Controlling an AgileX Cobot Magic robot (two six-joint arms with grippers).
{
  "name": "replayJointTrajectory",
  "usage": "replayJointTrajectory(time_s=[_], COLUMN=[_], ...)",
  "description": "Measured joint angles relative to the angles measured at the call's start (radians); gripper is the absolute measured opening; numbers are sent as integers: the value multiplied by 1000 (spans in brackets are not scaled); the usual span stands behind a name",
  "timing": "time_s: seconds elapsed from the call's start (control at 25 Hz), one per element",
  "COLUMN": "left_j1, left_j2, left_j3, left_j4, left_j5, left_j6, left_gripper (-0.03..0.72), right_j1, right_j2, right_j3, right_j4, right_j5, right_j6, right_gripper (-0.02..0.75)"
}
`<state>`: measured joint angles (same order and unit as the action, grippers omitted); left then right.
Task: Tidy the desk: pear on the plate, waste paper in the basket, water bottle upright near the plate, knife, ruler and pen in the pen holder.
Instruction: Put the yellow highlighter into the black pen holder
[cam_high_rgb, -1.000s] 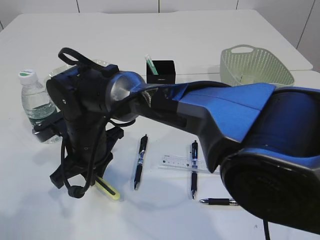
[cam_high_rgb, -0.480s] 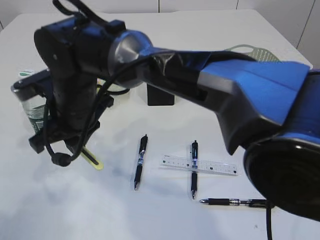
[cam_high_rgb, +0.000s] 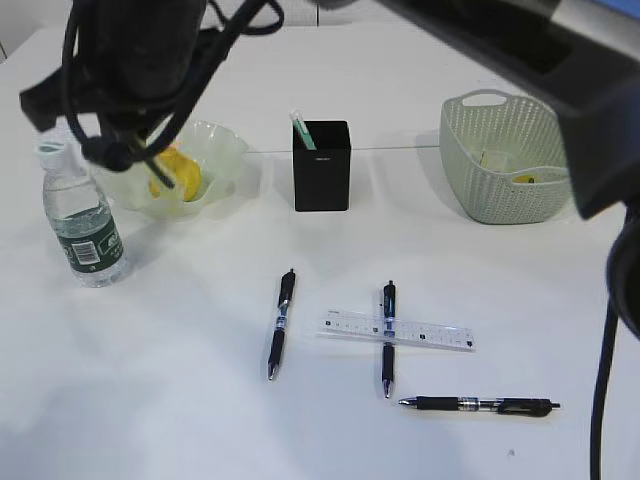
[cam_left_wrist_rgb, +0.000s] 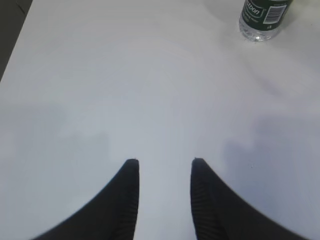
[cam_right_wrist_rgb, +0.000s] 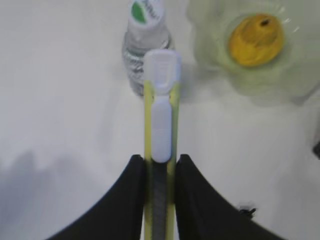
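Utility knife (cam_right_wrist_rgb: 161, 125): yellow-white, clamped in right gripper (cam_right_wrist_rgb: 160, 172), above water bottle (cam_right_wrist_rgb: 145, 35); left gripper (cam_left_wrist_rgb: 162, 172) parted, empty.

- A yellow knife (cam_right_wrist_rgb: 160, 150) with a white slider is seen at centre frame of the right wrist view, clamped.
- A yellow pear (cam_high_rgb: 178, 175) lies in the plate (cam_high_rgb: 225, 150), upper left.
- The water bottle (cam_high_rgb: 80, 220) stands upright at left.
- A clear ruler (cam_high_rgb: 400, 331) lies across a pen (cam_high_rgb: 387, 340), lower centre.
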<state>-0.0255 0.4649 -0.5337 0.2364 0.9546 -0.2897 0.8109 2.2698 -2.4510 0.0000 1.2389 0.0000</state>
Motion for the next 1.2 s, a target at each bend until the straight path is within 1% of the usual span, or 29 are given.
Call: replayJointTrajectory(time_s=[0.24,0.56,0.8,0.92,1.04,1.2], left_j1=[0,0,0,0,0,0], left_j2=[0,0,0,0,0,0], left_j3=[0,0,0,0,0,0], left_j4=[0,2,2,2,2,2], left_j5=[0,-2,-3,-3,-13,-30], left_j6=[0,0,0,0,0,0], left_gripper=[239,239,239,239,239,239], right_j1=[-52,-173,-250,-277,-297,-318], right_j2=[-51,-95,-97,-97,-97,-97], right_j3=[-72,-75,-75,-75,-62,19], right_j4=[-60,-77,-120,-123,-129,-135], right_j5=[-19,-142,-217,-276,-369,-491], right_j6=[0,0,-6,-8,-14,-34], right_gripper=[155,155,155,155,155,155])
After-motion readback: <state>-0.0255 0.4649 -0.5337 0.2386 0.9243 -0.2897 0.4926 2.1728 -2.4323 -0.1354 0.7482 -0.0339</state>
